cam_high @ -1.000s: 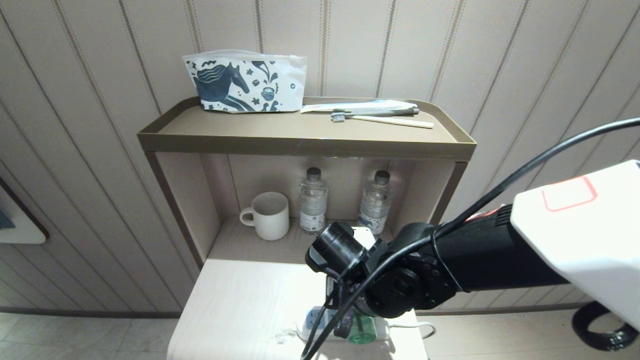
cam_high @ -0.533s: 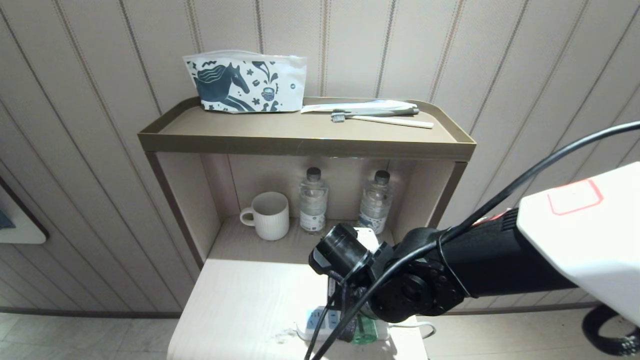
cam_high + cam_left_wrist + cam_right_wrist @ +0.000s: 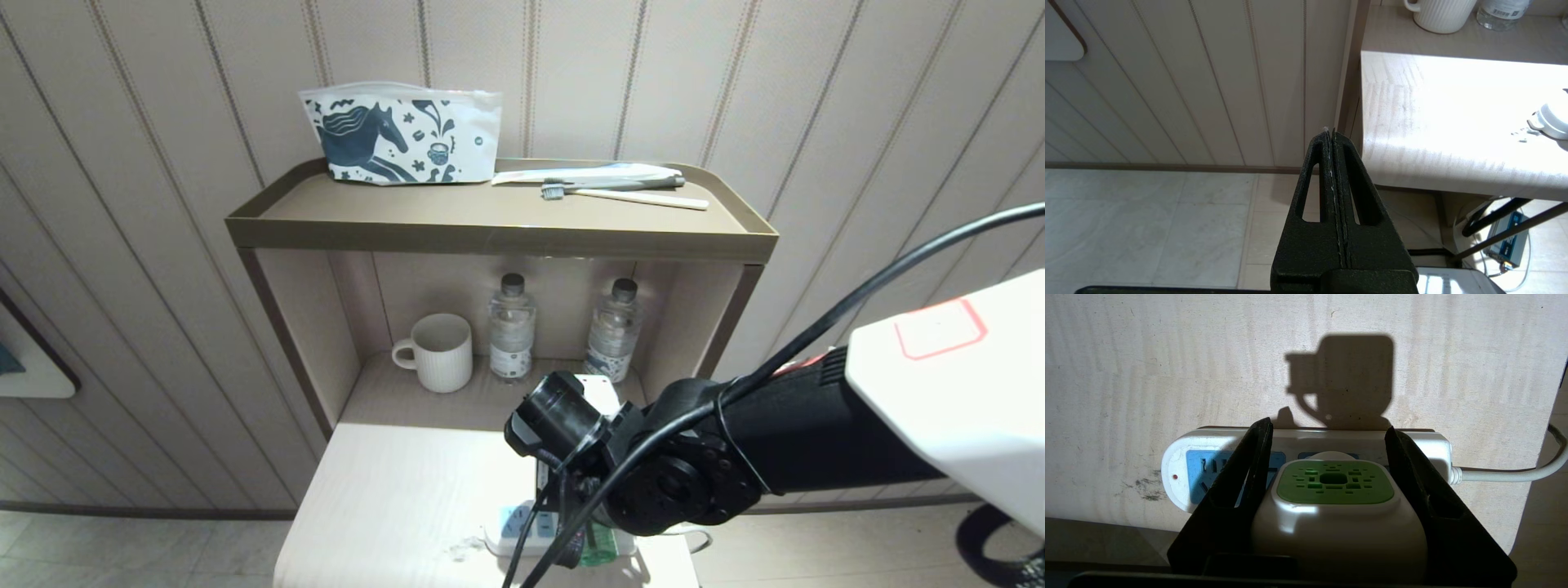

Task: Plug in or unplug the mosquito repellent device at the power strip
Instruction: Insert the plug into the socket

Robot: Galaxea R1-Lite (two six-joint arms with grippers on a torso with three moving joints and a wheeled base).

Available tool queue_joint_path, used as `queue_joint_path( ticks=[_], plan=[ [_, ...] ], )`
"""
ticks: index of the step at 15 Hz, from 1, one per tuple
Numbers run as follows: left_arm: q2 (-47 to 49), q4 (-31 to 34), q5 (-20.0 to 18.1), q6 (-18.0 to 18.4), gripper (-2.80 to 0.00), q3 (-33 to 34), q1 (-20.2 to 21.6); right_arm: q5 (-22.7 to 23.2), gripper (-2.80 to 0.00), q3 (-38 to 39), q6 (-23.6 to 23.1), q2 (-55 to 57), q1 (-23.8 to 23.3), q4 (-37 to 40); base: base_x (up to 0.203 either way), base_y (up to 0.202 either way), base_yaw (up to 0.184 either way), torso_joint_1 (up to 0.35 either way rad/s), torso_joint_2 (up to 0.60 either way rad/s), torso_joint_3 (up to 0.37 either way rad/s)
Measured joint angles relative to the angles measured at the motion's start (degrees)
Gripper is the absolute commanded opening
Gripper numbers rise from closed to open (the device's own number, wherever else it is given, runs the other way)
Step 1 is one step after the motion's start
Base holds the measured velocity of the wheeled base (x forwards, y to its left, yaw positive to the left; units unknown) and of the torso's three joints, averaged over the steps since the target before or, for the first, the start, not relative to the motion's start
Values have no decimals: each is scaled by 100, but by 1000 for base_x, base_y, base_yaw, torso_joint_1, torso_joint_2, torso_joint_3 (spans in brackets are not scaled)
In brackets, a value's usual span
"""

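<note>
Clamping the mosquito repellent device [image 3: 1333, 506] over the power strip [image 3: 1180, 473], the right gripper [image 3: 1327, 477] partly hides it from the head view.

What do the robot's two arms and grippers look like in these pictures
The right arm has a white shell with a red outlined rectangle, then matte black joints, with black cables looped along it. The right gripper has two black, tapering, wedge-shaped fingers. The left gripper is the same textured black, its triangular fingers each pierced by a long slot.

Glossy white plastic mosquito repellent device [image 3: 1337, 522], smooth plastic power strip [image 3: 1180, 486], matt pale wood-grain tabletop [image 3: 1147, 375]
</note>
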Motion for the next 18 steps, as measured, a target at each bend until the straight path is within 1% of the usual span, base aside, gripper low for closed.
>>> queue_joint_path(
  ticks=[5, 11, 18],
  plan=[
    [0, 0, 0, 0, -280, 0, 0, -12, -280, 150, -2, 30, -9, -322, 0, 0, 0, 0, 0, 0],
    [0, 0, 0, -2, -280, 0, 0, 27, -280, 205, -22, 74, -18, -358, 0, 0, 0, 0, 0, 0],
    [0, 0, -2, -2, -280, 0, 5, 20, -280, 54, -307, 163, 4, -276, 0, 0, 0, 0, 0, 0]
  ],
)
